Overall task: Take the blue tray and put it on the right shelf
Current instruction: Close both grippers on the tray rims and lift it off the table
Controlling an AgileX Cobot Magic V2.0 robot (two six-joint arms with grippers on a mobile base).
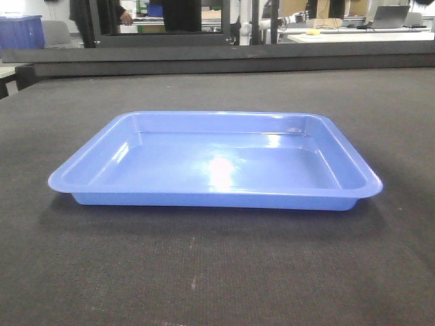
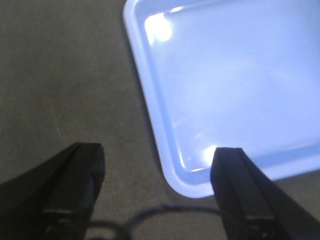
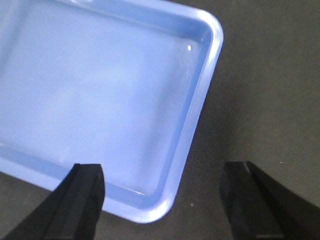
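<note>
Front view: shallow, glossy light-blue plastic tray (image 1: 217,159) sat flat on the dark textured counter (image 1: 204,272). Left wrist view: left gripper (image 2: 156,152) was spread wide, held well above one tray corner rim; no contact. Right wrist view: right gripper (image 3: 164,170) was equally wide apart, held well above another tray corner.

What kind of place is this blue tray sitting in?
Probably a lab or workshop: a grey laptop beside a long white workbench, a deep dark-blue plastic bin, and a person standing in the background.
</note>
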